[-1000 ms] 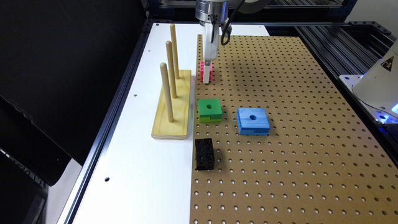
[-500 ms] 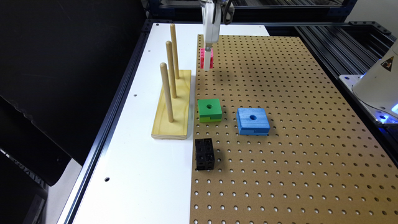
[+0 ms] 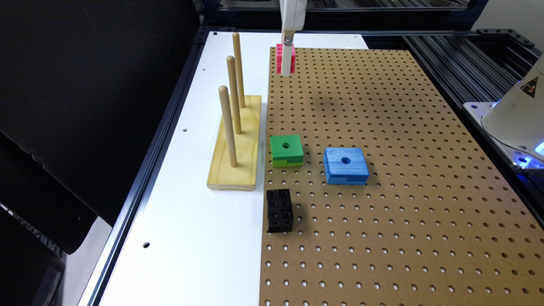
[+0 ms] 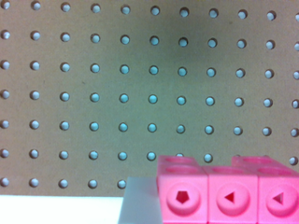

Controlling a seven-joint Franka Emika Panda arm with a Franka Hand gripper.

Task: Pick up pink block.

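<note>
The pink block hangs in the air above the far edge of the brown pegboard, clear of its surface. My gripper comes down from above and is shut on it, one white finger covering the block's side toward the exterior view's right. In the wrist view the pink block sits close to the camera. Its joined cubes show round recessed faces, and a white finger lies against one end. The pegboard lies well beneath it.
A green block, a blue block and a black block rest on the pegboard nearer the camera. A wooden stand with three upright pegs sits on the white table. The arm's base is at the exterior view's right.
The gripper has risen with the pink block in it, lifting the block off the pegboard and higher in the exterior view. The other blocks have not moved.
</note>
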